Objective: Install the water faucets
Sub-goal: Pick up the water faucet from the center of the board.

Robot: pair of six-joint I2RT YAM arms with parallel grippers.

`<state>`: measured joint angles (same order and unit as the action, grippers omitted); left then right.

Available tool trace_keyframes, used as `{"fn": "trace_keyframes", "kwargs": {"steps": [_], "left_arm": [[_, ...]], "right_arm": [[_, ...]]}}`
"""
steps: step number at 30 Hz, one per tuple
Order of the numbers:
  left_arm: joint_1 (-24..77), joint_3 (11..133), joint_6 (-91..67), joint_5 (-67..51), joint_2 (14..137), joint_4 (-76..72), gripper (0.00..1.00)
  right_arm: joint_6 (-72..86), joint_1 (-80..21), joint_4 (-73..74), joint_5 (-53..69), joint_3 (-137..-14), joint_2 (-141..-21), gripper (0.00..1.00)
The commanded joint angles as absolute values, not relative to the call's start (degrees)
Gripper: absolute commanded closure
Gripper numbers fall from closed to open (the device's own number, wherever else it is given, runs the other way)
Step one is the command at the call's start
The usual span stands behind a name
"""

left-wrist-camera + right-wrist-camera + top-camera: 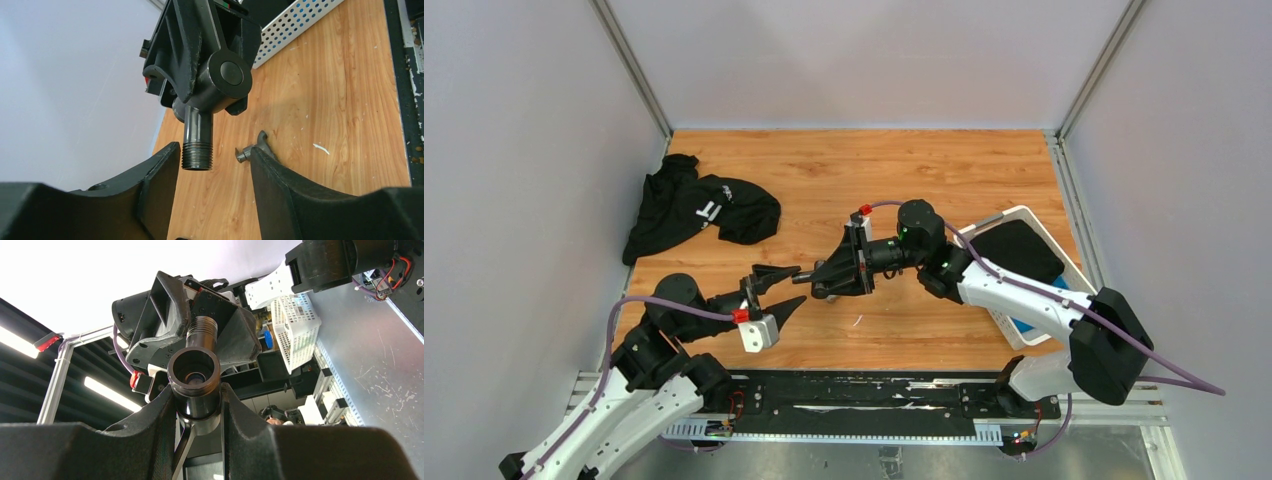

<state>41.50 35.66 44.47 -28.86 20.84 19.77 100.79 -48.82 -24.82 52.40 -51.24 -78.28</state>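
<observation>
My right gripper point(197, 392) is shut on a dark-grey faucet body point(194, 374) and holds it above the table point(894, 170). The same faucet body point(220, 80) fills the top of the left wrist view. Its threaded pipe stub point(197, 150) points down between the fingers of my left gripper point(214, 150). The jaws are open, with the stub close to the left finger and not touching either one. A small grey lever piece point(252, 147) lies on the wood, half hidden behind the right finger. From above, my left gripper point(782, 290) faces my right gripper point(824, 278) tip to tip.
A white perforated basket point(1034, 335) with dark cloth in it stands at the right, near the right arm. A black garment point(699, 205) lies at the back left. A black rail point(854, 395) runs along the near edge.
</observation>
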Motion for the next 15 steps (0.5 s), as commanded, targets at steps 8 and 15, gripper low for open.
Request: {"fn": "trace_keyframes", "kwargs": {"steps": [8, 15], "left_arm": [[42.45, 37.46, 45.28, -28.23, 22.41, 17.77, 0.56], [42.45, 37.33, 45.25, -27.73, 22.63, 17.64, 0.67]], "right_arm": [[102.64, -50.34, -30.89, 52.56, -52.53, -79.05, 1.0], [103.22, -50.7, -32.46, 52.38, -51.91, -79.66, 1.0]]}}
